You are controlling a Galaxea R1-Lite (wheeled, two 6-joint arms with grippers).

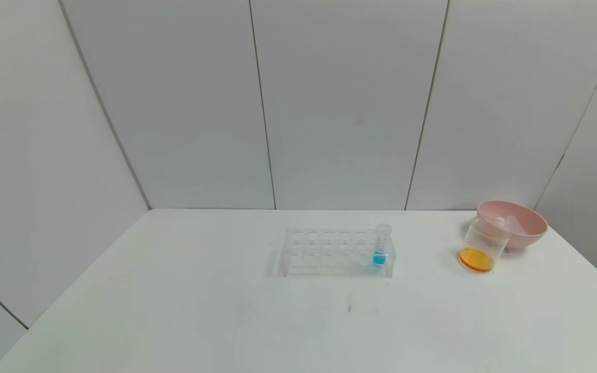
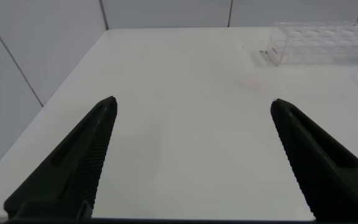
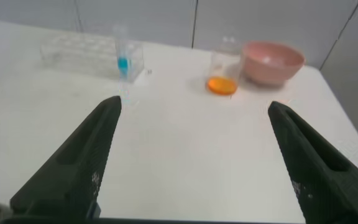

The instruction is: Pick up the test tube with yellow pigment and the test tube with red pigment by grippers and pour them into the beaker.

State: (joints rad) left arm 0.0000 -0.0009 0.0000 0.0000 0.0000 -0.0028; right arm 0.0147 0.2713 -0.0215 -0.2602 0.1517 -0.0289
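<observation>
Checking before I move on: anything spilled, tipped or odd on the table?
No spill visible. The beaker by the pink bowl holds orange liquid and looks tilted in the head view. The rack holds only the blue tube; yellow and red tubes aren't visible.

Table point(image 1: 226, 321): you have a smooth, matt white top, with a faint scuff near the middle.
Rack point(image 1: 329, 253): clear, glossy plastic, many-holed.
Tube of blue liquid point(image 1: 380, 246): clear and glossy, standing at the rack's right end.
Beaker point(image 1: 482, 244): clear, smooth plastic with a slight sheen, orange liquid in its base.
Bowl point(image 1: 524, 228): pink, smooth, softly matt, far right.
Left gripper point(image 2: 191, 162) and right gripper point(image 3: 194, 165): matt black fingers; you see fine ridges on the inner faces.
Wall panels point(image 1: 340, 103): smooth, matt pale grey.
</observation>
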